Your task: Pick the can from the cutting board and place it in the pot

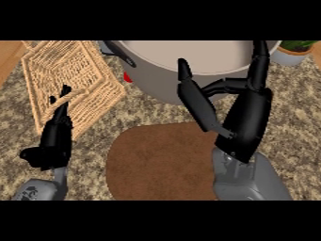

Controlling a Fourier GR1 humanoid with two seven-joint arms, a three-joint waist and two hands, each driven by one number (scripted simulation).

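A large grey pot (157, 81) with a pale inside stands at the top centre of the counter. Below it lies the brown cutting board (159, 164), and no can shows on it. My right hand (249, 118) is raised over the board's far right corner, open, with bent fingers (260, 63) reaching up across the pot's rim and the thumb spread to the left. Nothing is held in it. A small red patch (127, 77) peeks out beside the pot's left wall; I cannot tell what it is.
My left hand (52, 141) is at the lower left, fingers closed around the handle of a wicker basket (69, 80). A potted plant (293, 51) stands at the top right. The counter top is speckled stone with wooden strips at both sides.
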